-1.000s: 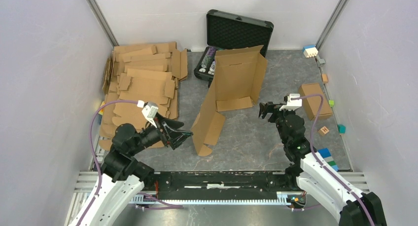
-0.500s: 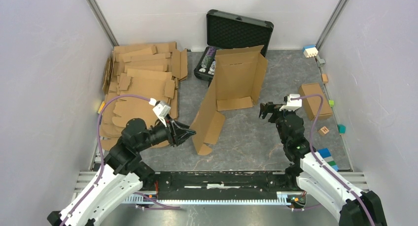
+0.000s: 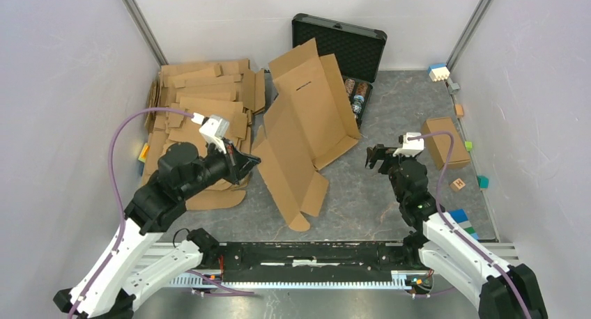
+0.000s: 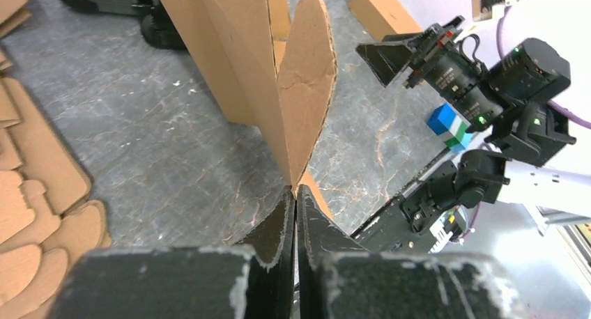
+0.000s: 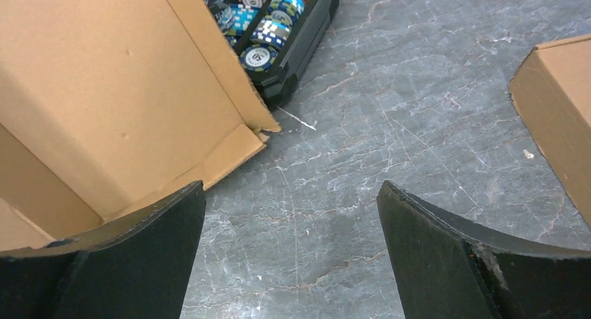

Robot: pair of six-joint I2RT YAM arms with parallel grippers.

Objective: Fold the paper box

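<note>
One legible mark is a number on a poker chip (image 5: 258, 54) in the right wrist view: its round white centre carries dark figures that look like "10". The chip stands on edge at the near end of a row of chips inside the open black case (image 5: 306, 40). The neighbouring chips (image 5: 282, 19) show blue and white edge stripes, but their faces are too blurred to read. In the top view a small wooden cube (image 3: 458, 184) on the right side of the counter (image 3: 390, 117) bears a reddish mark on its upper face, too small to make out
</note>
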